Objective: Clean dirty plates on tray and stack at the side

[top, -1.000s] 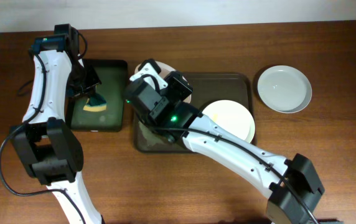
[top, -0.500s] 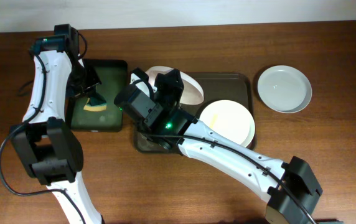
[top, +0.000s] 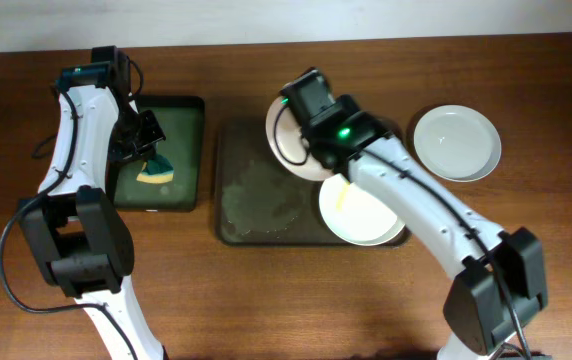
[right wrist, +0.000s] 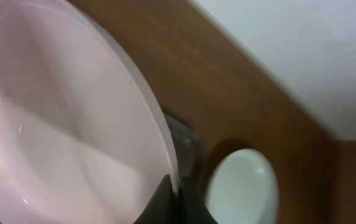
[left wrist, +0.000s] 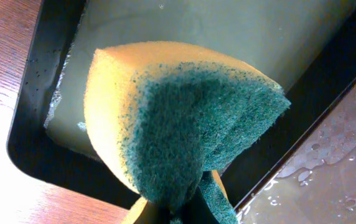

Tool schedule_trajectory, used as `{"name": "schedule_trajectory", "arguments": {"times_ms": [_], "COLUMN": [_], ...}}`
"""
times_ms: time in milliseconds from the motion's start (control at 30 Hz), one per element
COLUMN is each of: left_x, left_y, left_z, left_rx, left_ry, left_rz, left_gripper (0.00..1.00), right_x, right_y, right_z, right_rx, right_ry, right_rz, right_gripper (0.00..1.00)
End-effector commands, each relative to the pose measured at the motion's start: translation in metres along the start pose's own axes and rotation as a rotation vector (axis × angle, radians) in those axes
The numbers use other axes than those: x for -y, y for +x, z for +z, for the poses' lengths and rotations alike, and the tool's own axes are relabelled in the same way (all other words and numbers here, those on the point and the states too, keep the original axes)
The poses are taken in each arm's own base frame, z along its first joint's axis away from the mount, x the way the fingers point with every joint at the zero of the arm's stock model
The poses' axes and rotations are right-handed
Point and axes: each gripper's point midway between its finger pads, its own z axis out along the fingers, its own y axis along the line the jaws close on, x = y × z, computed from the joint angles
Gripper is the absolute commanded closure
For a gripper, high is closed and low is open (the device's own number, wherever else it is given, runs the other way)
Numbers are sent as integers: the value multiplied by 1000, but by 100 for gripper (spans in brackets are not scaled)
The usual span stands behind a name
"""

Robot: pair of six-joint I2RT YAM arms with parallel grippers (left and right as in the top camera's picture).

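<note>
We see the wooden table [top: 560,246] under both arms. The tray [top: 256,195] lies below the right gripper [right wrist: 177,198], and its bare floor on the gripper's left side looks wet and smeared. The smaller green tray [top: 181,110] is directly under the left gripper [top: 146,148], and in the left wrist view it has a thin cloudy liquid on its bottom.

The right gripper is closed narrowly on the rim of one white plate [top: 288,150]. It holds this plate tilted in the air over the far edge of the tray. A second plate [top: 366,215] lies flat on the tray, below this gripper and nearer to the arm's base. It has a yellow streak, and the arm covers part of it. A third plate [top: 456,143] rests on the table to the right of this gripper, outside the tray and apart from it.

The left gripper pinches a yellow and green sponge [left wrist: 178,124] tightly. The sponge hangs from the jaws above the liquid.
</note>
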Motion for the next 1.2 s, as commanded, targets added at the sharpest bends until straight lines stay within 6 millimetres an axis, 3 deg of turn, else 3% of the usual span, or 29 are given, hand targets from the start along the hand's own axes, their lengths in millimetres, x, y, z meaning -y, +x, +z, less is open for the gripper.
{"name": "schedule_trajectory", "arguments": {"times_ms": [0, 67, 200, 267, 367, 500, 700, 800, 867, 933, 967, 1167], "left_x": [1, 1, 1, 1, 1, 2, 2, 2, 2, 3, 3, 3], "left_y": [-1, -1, -1, -1, -1, -3, -4, -4, -4, -5, -5, -6], "left_z": [-15, -15, -15, -15, -15, -15, -15, -15, -15, -15, -15, -15], "left_rx": [31, 31, 32, 32, 32, 42, 44, 45, 46, 49, 51, 53], "left_ry": [22, 23, 22, 23, 23, 27, 27, 27, 27, 29, 30, 30], "left_rz": [17, 17, 17, 17, 17, 18, 18, 18, 18, 18, 18, 18], "left_gripper": [100, 100, 100, 100, 100, 100, 100, 100, 100, 100, 100, 100], "right_x": [35, 62, 121, 164, 208, 234, 233, 228, 225, 217, 212, 172], "right_y": [13, 28, 68, 107, 167, 219, 239, 244, 245, 236, 230, 181], "right_z": [7, 23, 48, 59, 68, 81, 108, 120, 123, 121, 120, 83], "right_rx": [-33, -77, -125, -181, -276, -363, -404, -420, -426, -408, -390, -326], "right_ry": [-121, -164, -257, -188, -110, -59, -56, -63, -73, -143, -191, -467], "right_rz": [339, 547, 754, 852, 975, 1073, 1095, 1093, 1090, 1088, 1083, 1083], "right_gripper": [96, 96, 96, 96, 96, 96, 95, 84, 61, 38, 34, 30]}}
